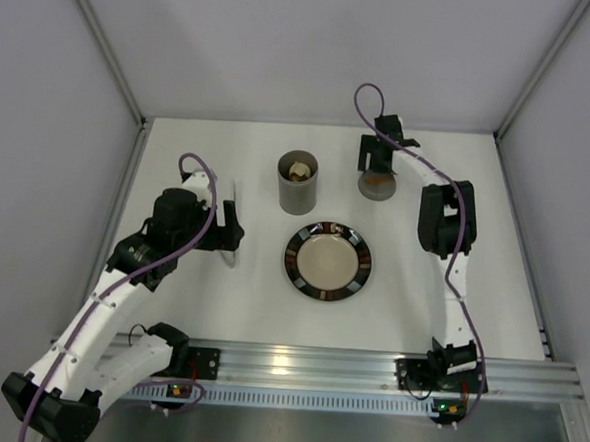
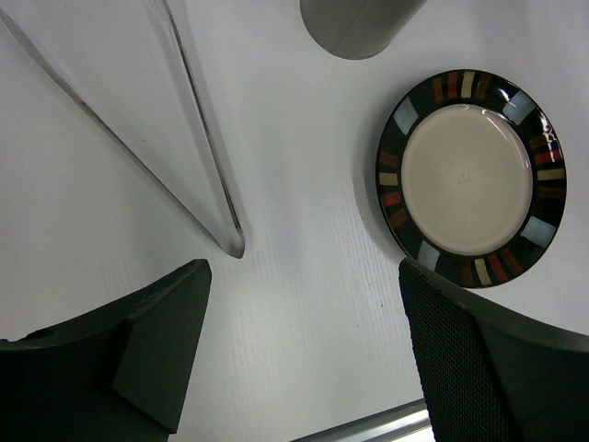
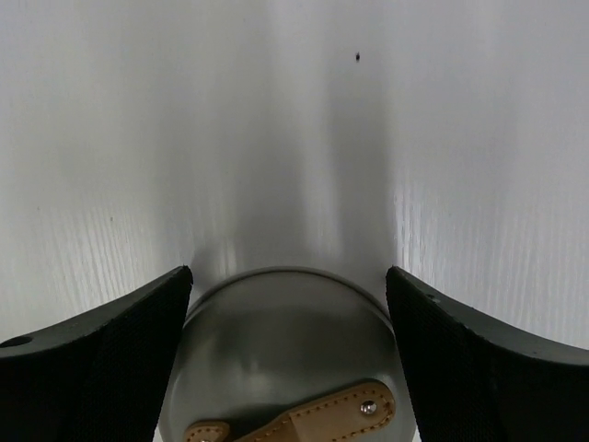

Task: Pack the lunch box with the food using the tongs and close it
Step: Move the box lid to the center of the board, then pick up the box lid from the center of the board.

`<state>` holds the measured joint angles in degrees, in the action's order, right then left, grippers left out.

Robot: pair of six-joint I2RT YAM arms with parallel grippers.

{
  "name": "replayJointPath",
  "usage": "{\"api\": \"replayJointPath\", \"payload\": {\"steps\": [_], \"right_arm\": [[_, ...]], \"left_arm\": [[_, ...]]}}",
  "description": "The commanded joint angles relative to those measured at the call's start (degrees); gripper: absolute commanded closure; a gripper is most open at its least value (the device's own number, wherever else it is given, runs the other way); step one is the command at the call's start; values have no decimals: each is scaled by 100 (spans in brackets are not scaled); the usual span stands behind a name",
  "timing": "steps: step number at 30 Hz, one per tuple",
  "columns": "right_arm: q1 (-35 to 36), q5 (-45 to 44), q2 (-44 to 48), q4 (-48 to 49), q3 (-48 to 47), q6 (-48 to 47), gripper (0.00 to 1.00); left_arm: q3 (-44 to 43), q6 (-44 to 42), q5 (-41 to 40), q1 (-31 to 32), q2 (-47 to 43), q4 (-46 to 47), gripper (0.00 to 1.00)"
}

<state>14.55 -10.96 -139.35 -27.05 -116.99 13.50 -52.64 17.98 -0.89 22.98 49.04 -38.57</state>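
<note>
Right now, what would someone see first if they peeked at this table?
Probably the plate with its colourful striped rim, empty in the middle of the table. Just behind it stands the tall grey lunch box with food inside. At the far right, the right tool hangs open over the round lid.

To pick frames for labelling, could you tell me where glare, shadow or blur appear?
Top view: even light, one bright glare spot on the metal rail. Left wrist view: the tongs look washed out against the white table. Right wrist view: the lid shows a dull sheen, a grey shadow streak beyond it.
</note>
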Motion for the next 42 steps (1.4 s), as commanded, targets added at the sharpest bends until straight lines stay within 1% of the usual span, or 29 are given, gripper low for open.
{"api": "replayJointPath", "payload": {"steps": [1,6,8,14,18,21,26,27,31,34,36,42], "right_arm": [[215,50,618,-179,876,126,15],[365,50,1557,164,1994,320,16],[400,-72,1770,323,2381,355,16],[400,-644,2174,427,2417,320,15],[426,-723,2631,534,2523,259,15],[549,-697,2991,342,2690,162,17],[918,-872,3589,253,3550,83,22],[945,-916,3625,270,3786,83,26],[1015,-890,3678,516,4201,39,36],[1024,-916,3625,604,4342,-31,40],[1024,-951,3608,709,4378,-66,41],[1024,-926,3406,771,4141,-172,44]], "left_arm": [[70,-49,53,13,-8,244,12],[79,-49,36,13,-8,235,13],[87,-49,27,13,-8,235,13],[96,-57,1,13,45,227,13],[96,-57,-52,13,53,209,13],[96,-49,-78,13,53,209,13],[96,-49,-96,13,62,209,13],[105,-49,-87,13,71,200,13],[105,-49,-26,13,106,209,13],[114,-49,9,13,106,209,13],[114,-57,27,13,106,209,13],[123,-49,18,13,97,209,13]]}}
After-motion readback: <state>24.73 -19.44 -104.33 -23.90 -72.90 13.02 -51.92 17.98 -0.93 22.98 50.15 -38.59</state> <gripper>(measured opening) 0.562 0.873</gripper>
